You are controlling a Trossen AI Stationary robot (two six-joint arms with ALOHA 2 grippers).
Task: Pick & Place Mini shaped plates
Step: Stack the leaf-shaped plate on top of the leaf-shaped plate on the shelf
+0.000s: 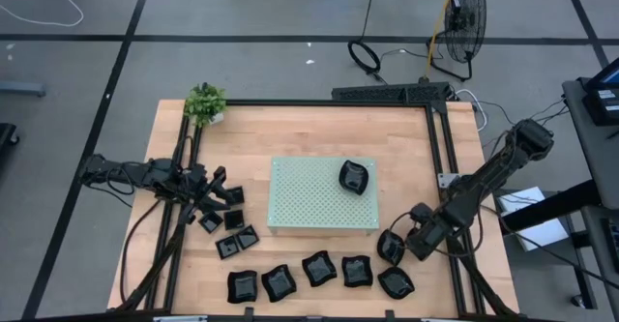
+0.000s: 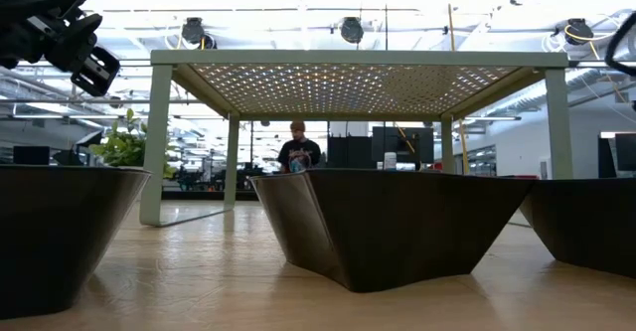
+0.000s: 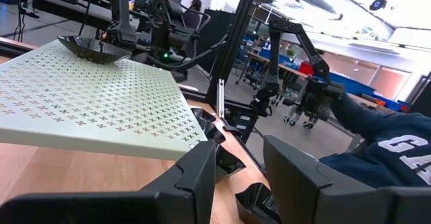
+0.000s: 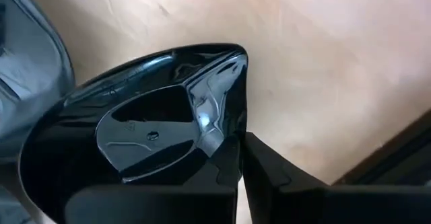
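Gripping the rim of 1 mini shaped plate [image 4: 145,133], the right pincer [image 1: 401,242] is closed on it low at the tabletop's [image 1: 290,138] right side. Lift straight up, keeping the dish level, before carrying it toward the perforated board [image 1: 309,201]. The left pincer [image 1: 218,194] waits part-open beside the small square plates [image 1: 235,233].

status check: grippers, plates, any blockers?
Right gripper shut on leaf-shaped plate at table's right. Left gripper open, empty, at left. One plate on green board. No blockers seen.
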